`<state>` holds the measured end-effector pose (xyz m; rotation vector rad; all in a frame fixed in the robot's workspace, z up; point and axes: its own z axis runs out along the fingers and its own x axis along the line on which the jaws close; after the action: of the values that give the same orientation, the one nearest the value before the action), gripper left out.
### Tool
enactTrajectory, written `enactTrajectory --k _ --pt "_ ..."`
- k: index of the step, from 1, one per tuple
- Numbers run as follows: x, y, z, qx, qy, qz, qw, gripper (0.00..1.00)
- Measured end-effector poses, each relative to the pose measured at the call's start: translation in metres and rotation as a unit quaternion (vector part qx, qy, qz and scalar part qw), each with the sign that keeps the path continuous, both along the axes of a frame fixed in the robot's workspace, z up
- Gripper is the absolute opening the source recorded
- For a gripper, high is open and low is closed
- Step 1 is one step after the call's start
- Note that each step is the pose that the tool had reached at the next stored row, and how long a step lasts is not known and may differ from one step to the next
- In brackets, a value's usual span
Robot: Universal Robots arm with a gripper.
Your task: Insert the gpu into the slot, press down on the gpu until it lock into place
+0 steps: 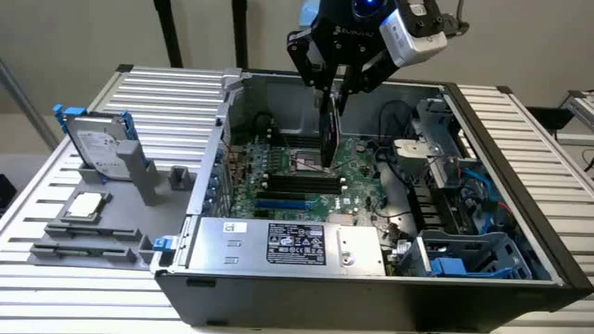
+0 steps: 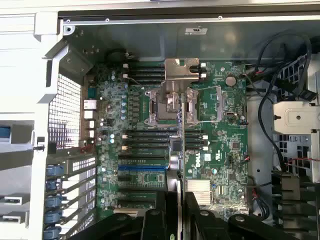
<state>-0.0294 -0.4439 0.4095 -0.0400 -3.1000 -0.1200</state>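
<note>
1. Currently the end effector (image 1: 335, 89) grasps the gpu (image 1: 327, 136) by its upper edge, with the fingers closed against the card.
2. The gpu hangs upright inside the open computer case (image 1: 522, 182), above the green motherboard (image 1: 360, 157) and just behind the black memory strips (image 1: 297, 185).
3. The slot (image 1: 281, 205) lies uncovered and apart from the card, between the memory strips and the silver power-supply box (image 1: 232, 247).

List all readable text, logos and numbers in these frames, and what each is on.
"ROBOTIQ": on the gripper, faint.
"DELL": printed sideways on the motherboard.
Black label on the power-supply box: print too small to read.
Sticker on the case wall: too small to read.
</note>
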Motion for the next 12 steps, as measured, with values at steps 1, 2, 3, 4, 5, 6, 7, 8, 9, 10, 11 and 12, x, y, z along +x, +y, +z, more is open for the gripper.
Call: enactTrajectory --k 1,2,3,4,5,6,7,8,9,10,11,12 --pt "0.0 0.0 0.0 0.0 0.0 0.0 1.0 0.26" --pt "0.0 0.0 0.0 0.0 0.0 0.0 1.0 0.26" --pt "0.0 0.0 0.0 0.0 0.0 0.0 1.0 0.26" --pt "0.0 0.0 0.0 0.0 0.0 0.0 1.0 0.26" --pt "0.0 0.0 0.0 0.0 0.0 0.0 1.0 0.26" --pt "0.0 0.0 0.0 0.0 0.0 0.0 1.0 0.26" --pt "0.0 0.0 0.0 0.0 0.0 0.0 1.0 0.26" --pt "0.0 0.0 0.0 0.0 0.0 0.0 1.0 0.26" --pt "0.0 0.0 0.0 0.0 0.0 0.0 1.0 0.26" --pt "0.0 0.0 0.0 0.0 0.0 0.0 1.0 0.26" --pt "0.0 0.0 0.0 0.0 0.0 0.0 1.0 0.26" --pt "0.0 0.0 0.0 0.0 0.0 0.0 1.0 0.26"
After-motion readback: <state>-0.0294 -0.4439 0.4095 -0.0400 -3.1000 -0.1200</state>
